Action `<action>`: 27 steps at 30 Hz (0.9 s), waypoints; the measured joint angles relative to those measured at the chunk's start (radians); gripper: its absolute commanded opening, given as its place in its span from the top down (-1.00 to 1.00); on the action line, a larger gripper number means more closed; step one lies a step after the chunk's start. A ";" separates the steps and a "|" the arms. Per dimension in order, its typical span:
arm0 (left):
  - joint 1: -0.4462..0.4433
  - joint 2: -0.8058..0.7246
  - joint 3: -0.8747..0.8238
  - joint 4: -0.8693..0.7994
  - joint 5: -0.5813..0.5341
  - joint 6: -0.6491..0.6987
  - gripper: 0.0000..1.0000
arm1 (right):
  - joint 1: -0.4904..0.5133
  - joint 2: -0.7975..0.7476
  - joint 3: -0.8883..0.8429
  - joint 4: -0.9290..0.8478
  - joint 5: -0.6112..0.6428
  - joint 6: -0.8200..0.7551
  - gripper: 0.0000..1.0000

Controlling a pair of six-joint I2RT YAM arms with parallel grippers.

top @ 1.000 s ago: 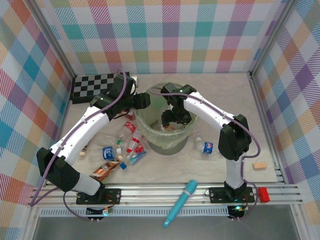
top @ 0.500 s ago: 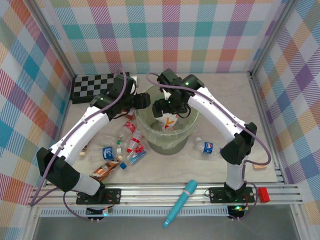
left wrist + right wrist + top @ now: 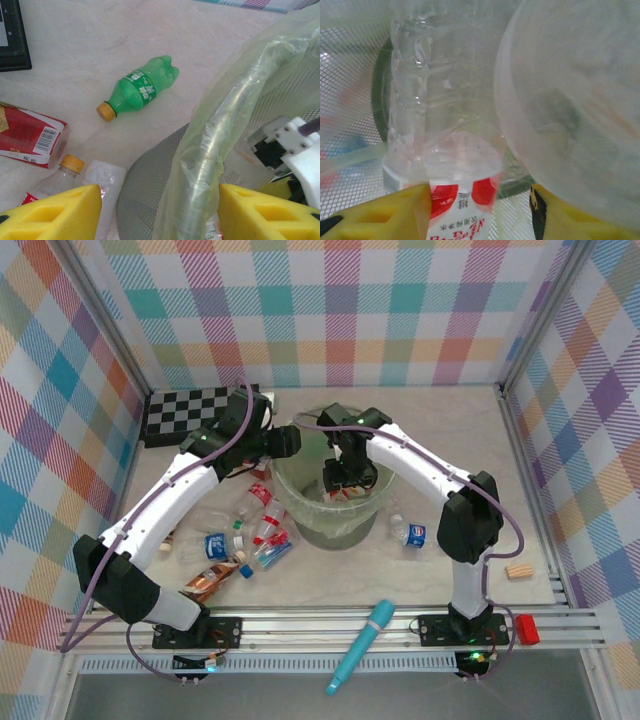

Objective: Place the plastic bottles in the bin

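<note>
My left fingers [image 3: 55,212] stand wide apart with nothing clamped, and the lined rim of the bin [image 3: 215,140] runs up between them. From overhead, the left gripper [image 3: 286,443] sits at the bin's ten o'clock edge. At eleven o'clock from those fingers a green bottle [image 3: 140,90] lies on its side on the table [image 3: 100,30], apart from the bin. A yellow-capped bottle [image 3: 60,175] lies just beside my left-hand finger.

Overhead, a heap of plastic bottles [image 3: 250,530] lies on the table at the bin's eight o'clock. The right gripper [image 3: 340,478] is down inside the bin. The right fingers [image 3: 380,215] are spread wide too. A clear red-labelled bottle [image 3: 445,125] stands between them, touching the left one, with a gap to the right one. One blue-labelled bottle [image 3: 412,532] lies at the bin's four o'clock.
</note>
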 measured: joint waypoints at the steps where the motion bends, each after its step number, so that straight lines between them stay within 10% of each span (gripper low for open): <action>1: 0.000 0.000 0.000 -0.001 0.000 0.000 -0.24 | 0.000 -0.008 -0.007 0.007 0.000 0.004 -0.11; 27: 0.000 0.000 0.000 -0.002 0.000 0.000 -0.24 | -0.053 -0.337 0.281 -0.138 -0.014 -0.030 -0.57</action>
